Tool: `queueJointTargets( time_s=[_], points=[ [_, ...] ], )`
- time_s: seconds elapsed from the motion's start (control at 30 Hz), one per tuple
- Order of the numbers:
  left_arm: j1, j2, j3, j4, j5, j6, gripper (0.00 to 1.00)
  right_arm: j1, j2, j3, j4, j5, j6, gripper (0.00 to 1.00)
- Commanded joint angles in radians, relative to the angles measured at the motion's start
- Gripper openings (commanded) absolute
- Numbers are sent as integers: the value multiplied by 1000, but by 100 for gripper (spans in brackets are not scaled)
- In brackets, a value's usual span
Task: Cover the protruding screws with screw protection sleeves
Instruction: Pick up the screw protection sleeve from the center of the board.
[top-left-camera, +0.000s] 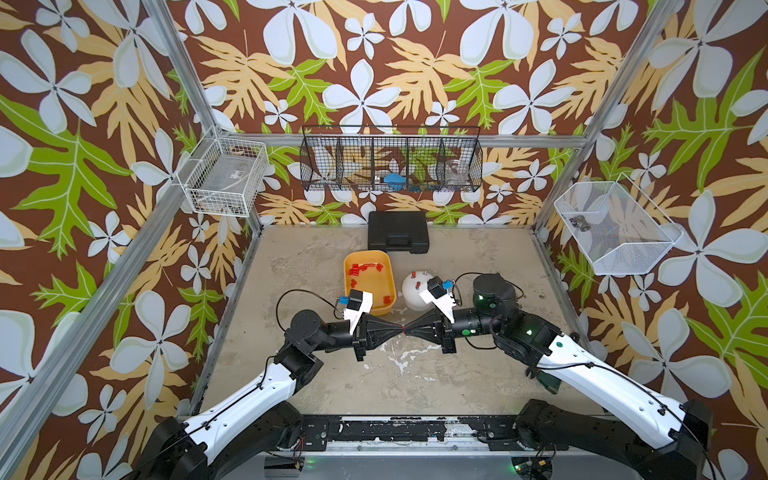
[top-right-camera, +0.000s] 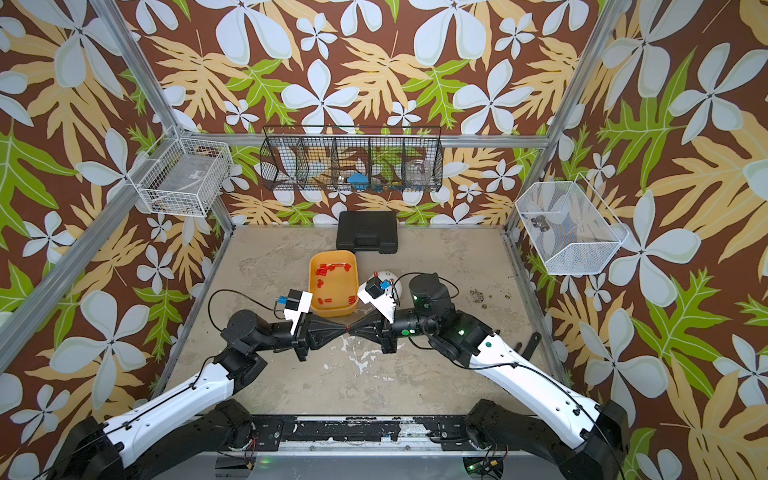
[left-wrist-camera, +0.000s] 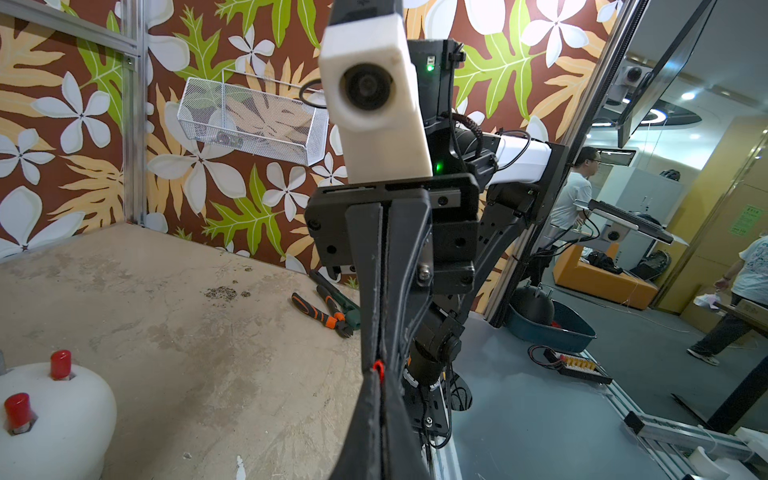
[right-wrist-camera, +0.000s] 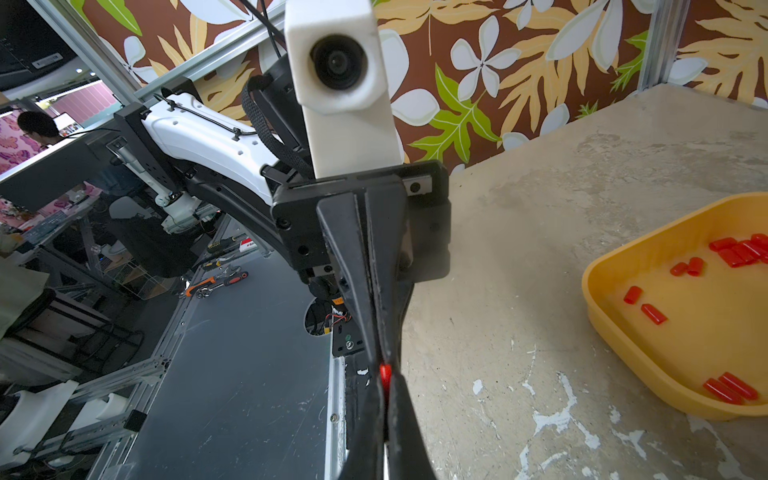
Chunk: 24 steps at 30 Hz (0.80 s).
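Note:
Both grippers meet tip to tip above the table's middle, each shut on the same red screw protection sleeve (top-left-camera: 403, 329) (top-right-camera: 347, 329). My left gripper (top-left-camera: 400, 329) (left-wrist-camera: 379, 374) comes from the left and my right gripper (top-left-camera: 407, 329) (right-wrist-camera: 386, 388) from the right. In the wrist views the sleeve (left-wrist-camera: 378, 367) (right-wrist-camera: 385, 372) is only a sliver between the pads. Behind stands the white dome (top-left-camera: 411, 296) (left-wrist-camera: 58, 411), where two protruding screws wear red sleeves (left-wrist-camera: 61, 364) (left-wrist-camera: 17, 410). The right wrist camera hides part of the dome. Several loose sleeves (top-left-camera: 365, 268) (right-wrist-camera: 735, 253) lie in a yellow tray (top-left-camera: 345, 282) (right-wrist-camera: 602, 324).
A black case (top-left-camera: 398, 231) lies at the back of the table. Wire baskets hang on the left wall (top-left-camera: 220, 176), back wall (top-left-camera: 390, 164) and right wall (top-left-camera: 615, 226). Pliers (left-wrist-camera: 324, 311) lie by the table's right edge. The right arm's upper joint (top-left-camera: 494, 293) stands close beside the dome.

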Motion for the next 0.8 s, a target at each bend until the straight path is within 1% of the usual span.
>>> queueJointTargets(
  time_s=[0.0, 0.17, 0.23, 0.27, 0.3, 0.37, 0.4, 0.43, 0.5, 0.53, 0.57, 0.63, 0.7, 0.77],
  points=[
    [-8, 6, 8, 1, -1, 12, 0, 4, -3, 7, 42, 5, 5, 0],
    [-9, 38, 24, 4, 9, -19, 0, 4, -14, 8, 50, 52, 2, 0],
    [-10, 47, 18, 27, -6, -40, 0, 2, -14, 12, 50, 64, -3, 0],
    [-10, 47, 18, 25, -38, -44, 0, 1, -15, 17, 46, 89, -3, 5],
    [-10, 45, 18, 18, -68, -48, 0, 2, -19, 19, 44, 121, -1, 14],
    [-10, 41, 15, 24, -158, -75, 0, 0, -39, 18, 46, 166, -3, 26],
    [-10, 39, 7, 54, -199, -102, 0, -5, -57, 9, 63, 192, 3, 35],
    [-8, 39, -1, 82, -241, -134, 0, -9, -74, -2, 83, 219, 9, 42],
    [9, 41, -20, 135, -335, -222, 0, -29, -122, -34, 136, 319, 43, 51],
    [19, 46, -35, 195, -359, -276, 0, -46, -141, -57, 170, 341, 71, 55],
    [40, 58, -50, 255, -378, -340, 0, -73, -164, -91, 235, 339, 110, 55],
    [67, 73, -80, 351, -426, -447, 0, -140, -193, -175, 379, 323, 236, 56],
    [75, 104, -101, 473, -431, -519, 0, -207, -190, -298, 628, 234, 412, 55],
    [76, 135, -87, 522, -417, -554, 0, -232, -143, -357, 804, 151, 547, 53]
  ],
)
